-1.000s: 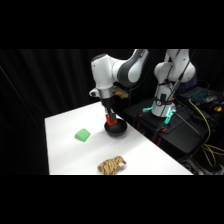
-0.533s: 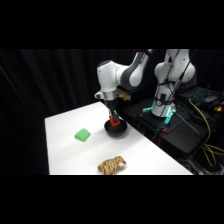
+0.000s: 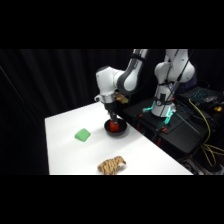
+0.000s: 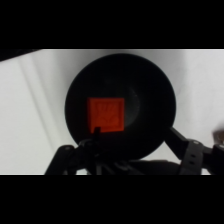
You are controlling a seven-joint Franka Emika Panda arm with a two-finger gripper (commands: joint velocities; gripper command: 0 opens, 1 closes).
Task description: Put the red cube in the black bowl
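Gripper (image 3: 114, 121) is hanging right over the small round glossy black bowl (image 3: 115, 129) w/ its tip at the rim, and it's wide open, grasping nothing, though in the wrist view the black linkage is blending into the bowl's dark wall.

Small bright red-orange cube (image 4: 106, 113) is sitting inside the bowl (image 4: 150, 80), roughly centred in the wrist view, top face up. It's resting on the bowl floor.

Risks, as judgement: if the open fingers are close to the rim, a sideways exit could be clipping the bowl and sliding or tipping it, since it looks light.

Hidden or unclear: the bowl's near edge behind the linkage; the arm's upper part cut off at the top in the side view. Flat green block (image 3: 82, 134) and tan striped toy (image 3: 112, 165) are lying well apart from the bowl on the white table (image 3: 145, 155).
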